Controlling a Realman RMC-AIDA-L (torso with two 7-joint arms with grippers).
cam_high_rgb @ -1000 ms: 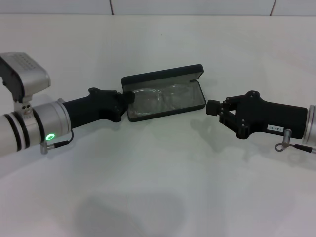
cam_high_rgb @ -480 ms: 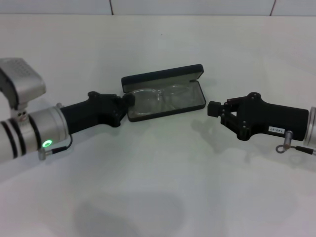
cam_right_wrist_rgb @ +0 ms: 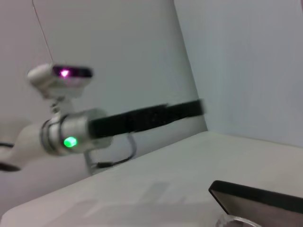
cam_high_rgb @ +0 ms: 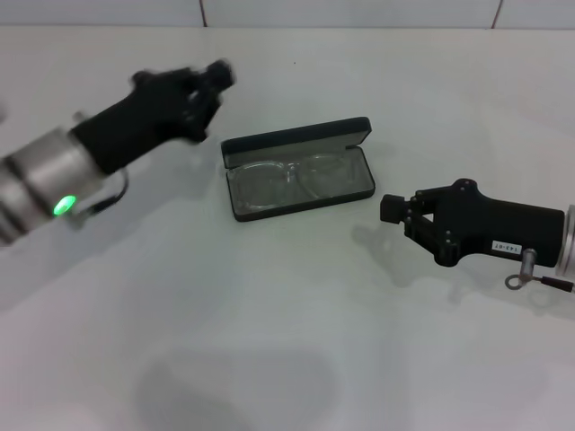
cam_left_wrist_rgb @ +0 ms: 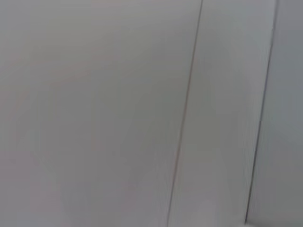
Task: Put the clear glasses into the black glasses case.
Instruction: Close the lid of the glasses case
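The black glasses case (cam_high_rgb: 296, 141) lies open in the middle of the white table, its lid standing up at the far side. The clear glasses (cam_high_rgb: 293, 180) rest inside it on the grey lining. My left gripper (cam_high_rgb: 218, 74) is raised in the air, up and to the left of the case and well clear of it. My right gripper (cam_high_rgb: 390, 208) hovers low just right of the case, shut on nothing, pointing at the case's right end. The right wrist view shows the case lid (cam_right_wrist_rgb: 258, 196), a sliver of the glasses (cam_right_wrist_rgb: 232, 221) and the left arm lifted above the table.
The white table (cam_high_rgb: 269, 314) stretches out in front of the case, with a tiled wall (cam_high_rgb: 359, 11) behind it. The left wrist view holds only the pale wall (cam_left_wrist_rgb: 142, 113).
My left gripper has left the case's left end and swung quickly up and to the left. The right gripper has drifted slightly lower and toward me. Case and glasses have not moved.
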